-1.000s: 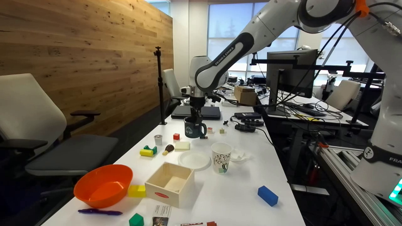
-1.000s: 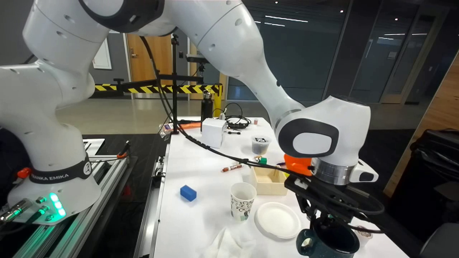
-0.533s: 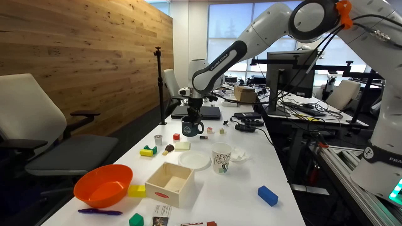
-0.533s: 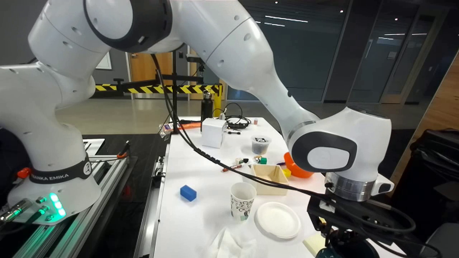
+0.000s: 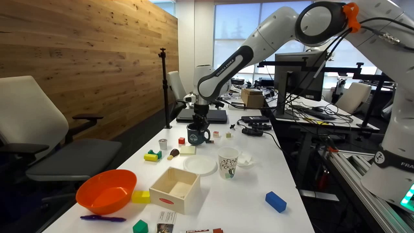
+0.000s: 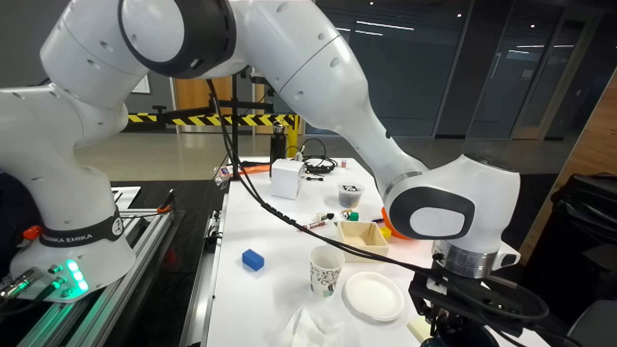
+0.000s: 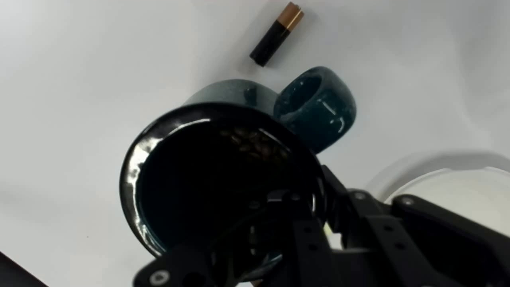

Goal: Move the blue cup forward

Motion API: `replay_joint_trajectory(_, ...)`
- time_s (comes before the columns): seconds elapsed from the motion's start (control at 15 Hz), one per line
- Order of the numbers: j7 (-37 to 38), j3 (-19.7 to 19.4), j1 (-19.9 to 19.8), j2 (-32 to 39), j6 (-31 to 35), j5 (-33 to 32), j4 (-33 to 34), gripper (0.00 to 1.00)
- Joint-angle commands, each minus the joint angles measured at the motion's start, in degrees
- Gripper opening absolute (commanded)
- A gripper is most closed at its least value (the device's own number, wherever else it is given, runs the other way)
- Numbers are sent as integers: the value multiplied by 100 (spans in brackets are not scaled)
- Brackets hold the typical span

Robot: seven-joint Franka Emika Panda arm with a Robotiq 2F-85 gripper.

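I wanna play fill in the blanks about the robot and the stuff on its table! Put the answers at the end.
1. The bowl is ____.
2. The plate beside the paper cup is ____.
3. The block nearest the robot's base is ____.
4. The gripper holds the dark mug with one finger outside it and the other ____ it.

Missing words: orange; white; blue; inside.
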Motion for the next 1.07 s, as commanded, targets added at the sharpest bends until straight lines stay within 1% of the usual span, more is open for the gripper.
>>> replay_joint_trajectory(0.0,-608,136,-138,24,-197,6,210,4)
replay_joint_trajectory(0.2,-1232,261,-232,105,-223,60,316,4)
replay_joint_trajectory(0.33,-1747,388,-341,144,-339,142,417,4)
replay_joint_trajectory(0.47,-2112,408,-377,234,-508,183,604,4)
replay_joint_trajectory(0.67,-2449,341,-414,413,-696,212,979,4)
replay_joint_trajectory(1.0,-2812,305,-548,813,-977,287,1666,4)
